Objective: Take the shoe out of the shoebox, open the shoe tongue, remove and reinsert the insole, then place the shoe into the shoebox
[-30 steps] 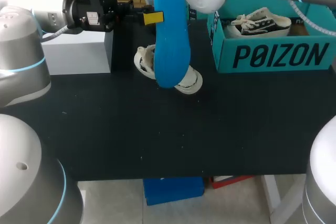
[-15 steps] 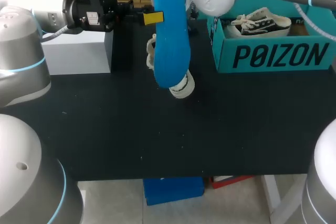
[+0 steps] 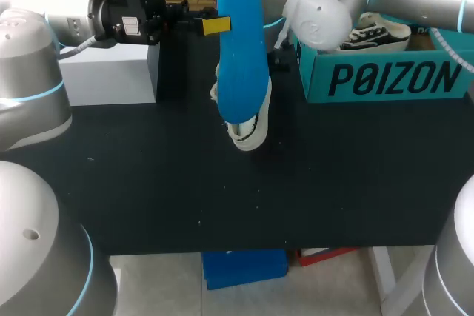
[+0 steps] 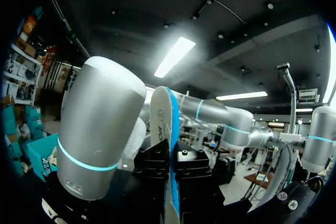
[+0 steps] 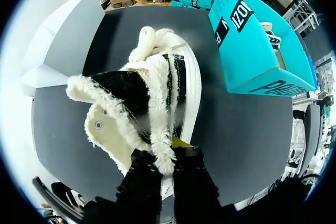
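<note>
A blue insole (image 3: pixel 241 49) hangs upright above the table's back middle, my left gripper (image 3: pixel 216 26) shut on its upper edge. In the left wrist view the insole (image 4: pixel 169 129) stands edge-on between the black fingers (image 4: pixel 156 163). Behind the insole hangs a white fleece-lined shoe (image 3: pixel 250 127), mostly hidden by it. My right gripper (image 5: pixel 167 153) is shut on the shoe's (image 5: pixel 157 93) furry collar, with the shoe's opening facing the wrist camera. The teal shoebox (image 3: pixel 392 78) stands open at the back right with a second shoe (image 3: pixel 374 32) inside; it also shows as the shoebox (image 5: pixel 252 45) beyond the held shoe.
A white block (image 3: pixel 111 72) stands at the back left, under my left arm, and shows as the block (image 5: pixel 65 40) beside the held shoe. The black table top (image 3: pixel 222 197) stretches to the front edge. My right arm's wrist (image 3: pixel 318 12) hangs just before the shoebox's left wall.
My right arm has swung to the right and turned the shoe from lying crosswise to hanging more upright, lower behind the insole. My left arm and the insole have kept still.
</note>
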Available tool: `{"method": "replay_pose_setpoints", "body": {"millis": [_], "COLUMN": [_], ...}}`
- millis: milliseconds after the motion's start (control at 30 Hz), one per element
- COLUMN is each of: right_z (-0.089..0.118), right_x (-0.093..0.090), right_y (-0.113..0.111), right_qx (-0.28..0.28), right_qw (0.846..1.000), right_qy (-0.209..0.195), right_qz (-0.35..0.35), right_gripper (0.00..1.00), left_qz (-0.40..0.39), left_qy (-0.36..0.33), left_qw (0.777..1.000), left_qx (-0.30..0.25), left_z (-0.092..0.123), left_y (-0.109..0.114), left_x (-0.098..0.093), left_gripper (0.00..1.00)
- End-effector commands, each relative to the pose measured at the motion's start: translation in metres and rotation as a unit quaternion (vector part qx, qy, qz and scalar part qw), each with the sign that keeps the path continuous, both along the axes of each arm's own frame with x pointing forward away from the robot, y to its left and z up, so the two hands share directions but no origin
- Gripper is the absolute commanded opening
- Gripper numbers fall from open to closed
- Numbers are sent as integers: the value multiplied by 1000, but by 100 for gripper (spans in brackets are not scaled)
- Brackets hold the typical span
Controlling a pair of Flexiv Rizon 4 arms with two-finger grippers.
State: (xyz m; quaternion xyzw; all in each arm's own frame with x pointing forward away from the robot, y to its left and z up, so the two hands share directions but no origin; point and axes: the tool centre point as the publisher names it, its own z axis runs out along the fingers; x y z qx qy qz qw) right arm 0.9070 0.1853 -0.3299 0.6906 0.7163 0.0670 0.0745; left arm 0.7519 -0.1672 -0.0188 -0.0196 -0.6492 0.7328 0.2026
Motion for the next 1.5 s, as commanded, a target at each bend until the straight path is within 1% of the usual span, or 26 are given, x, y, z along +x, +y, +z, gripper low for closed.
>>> {"method": "replay_pose_setpoints", "body": {"millis": [33, 267, 600, 933, 1300, 1333, 1367, 1400, 1500], "right_z": [-10, -18, -38, -55, -65, -65, -65, -64, -56], "right_x": [0, 3, 3, 1, -4, -5, -6, -6, -8], "right_y": [-3, -3, -2, -8, -19, -19, -20, -21, -26], "right_qx": [17, 29, 45, 48, 48, 48, 49, 52, 47], "right_qw": [1000, 1000, 999, 998, 999, 999, 998, 998, 999], "right_qy": [0, 2, 10, 21, 16, 17, 17, 17, 11], "right_qz": [7, -1, -15, -22, -19, -19, -19, -21, -24], "right_gripper": [0, 0, 0, 0, 0, 37, 91, 100, 100], "left_qz": [3, 3, 3, 3, 3, 3, 3, 3, 3], "left_qy": [-1, -1, -1, -1, -1, -1, -1, -1, -1], "left_qw": [1000, 1000, 1000, 1000, 1000, 1000, 1000, 1000, 1000], "left_qx": [0, 0, 0, 0, 0, 0, 0, 0, 0], "left_z": [-1, -1, -1, -1, -1, -1, -1, -1, -1], "left_y": [-1, -1, -1, -1, -1, -1, -1, -1, -1], "left_x": [-1, -1, -1, -1, -1, -1, -1, -1, -1], "left_gripper": [0, 0, 0, 0, 0, 0, 0, 0, 0]}}
